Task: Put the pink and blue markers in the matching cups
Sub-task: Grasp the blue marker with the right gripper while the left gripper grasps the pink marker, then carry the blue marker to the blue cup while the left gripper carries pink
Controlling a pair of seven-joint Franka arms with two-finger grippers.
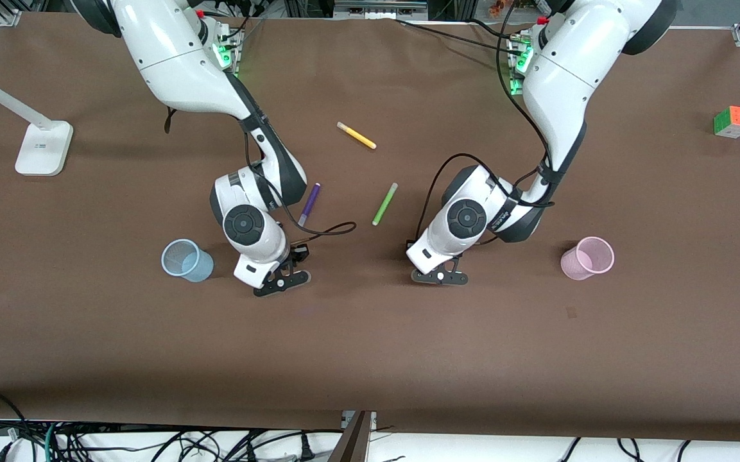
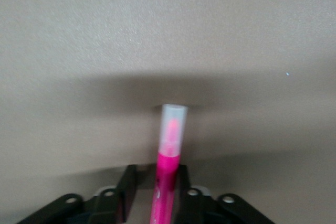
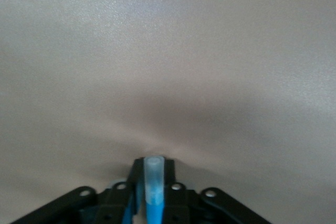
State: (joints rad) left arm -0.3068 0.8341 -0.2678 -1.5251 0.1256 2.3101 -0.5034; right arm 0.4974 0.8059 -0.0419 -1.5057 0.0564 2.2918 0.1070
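My left gripper (image 1: 437,277) is low at the table, between the two cups. In the left wrist view its fingers (image 2: 127,184) stand apart around the pink marker (image 2: 169,166). The marker touches one finger, with a gap to the other. My right gripper (image 1: 282,282) is low beside the light blue cup (image 1: 187,260), toward the right arm's end. It is closing on the blue marker (image 3: 155,190), whose pale cap pokes out past the fingertips. The pale pink cup (image 1: 586,258) stands upright toward the left arm's end. Both markers are hidden in the front view.
A purple marker (image 1: 309,203), a lime-green marker (image 1: 385,203) and a yellow marker (image 1: 356,135) lie between the arms, farther from the front camera. A colour cube (image 1: 733,121) sits at the left arm's end. A white lamp base (image 1: 42,147) stands at the right arm's end.
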